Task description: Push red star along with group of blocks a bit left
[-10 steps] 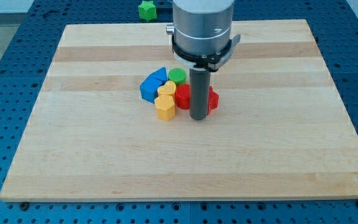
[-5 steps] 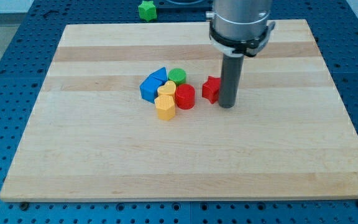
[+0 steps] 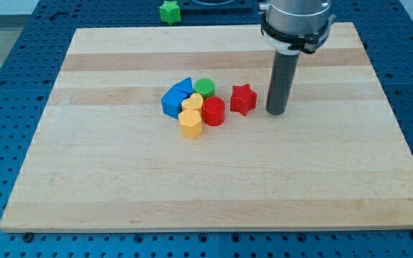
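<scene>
Found at the left of the group a blue plastic block [image 3: 172, 101], its shape not clear, maybe two pieces together. Noted, touching it, two yellow plastic blocks, a rounded one [image 3: 191, 102] above and a hexagonal one [image 3: 190, 124] below. Noted then a green plastic cylinder [image 3: 204, 87] at the top of the group and a red plastic cylinder [image 3: 214, 111] at its right edge.

Located the red plastic star [image 3: 243, 99] just beside the red cylinder, with a thin gap between them, near the middle of the light wooden table [image 3: 120, 179]. Saw my tip [image 3: 276, 113] just to the view's right of the star, apart from it. Had no gripper to open or close, only the dark rod, which held nothing.

Judged it best to push straight toward the view's left, through the centre of the star and slowly, so as to meet the red cylinder squarely. Expected that a contact off the centre would probably turn the star and let it slip past the group. Needed only a short stroke.
</scene>
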`<action>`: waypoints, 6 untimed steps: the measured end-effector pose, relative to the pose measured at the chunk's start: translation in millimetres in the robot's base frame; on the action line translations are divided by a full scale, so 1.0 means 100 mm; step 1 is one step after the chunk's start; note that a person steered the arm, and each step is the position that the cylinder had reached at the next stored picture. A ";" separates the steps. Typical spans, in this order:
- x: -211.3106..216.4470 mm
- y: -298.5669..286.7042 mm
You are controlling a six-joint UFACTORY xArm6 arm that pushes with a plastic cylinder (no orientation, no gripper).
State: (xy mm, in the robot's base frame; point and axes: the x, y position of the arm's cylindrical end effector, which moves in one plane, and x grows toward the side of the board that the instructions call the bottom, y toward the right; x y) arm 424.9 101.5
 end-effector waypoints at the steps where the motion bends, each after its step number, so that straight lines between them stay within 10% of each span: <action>1: -0.11 -0.05; 6: 0.03 -0.51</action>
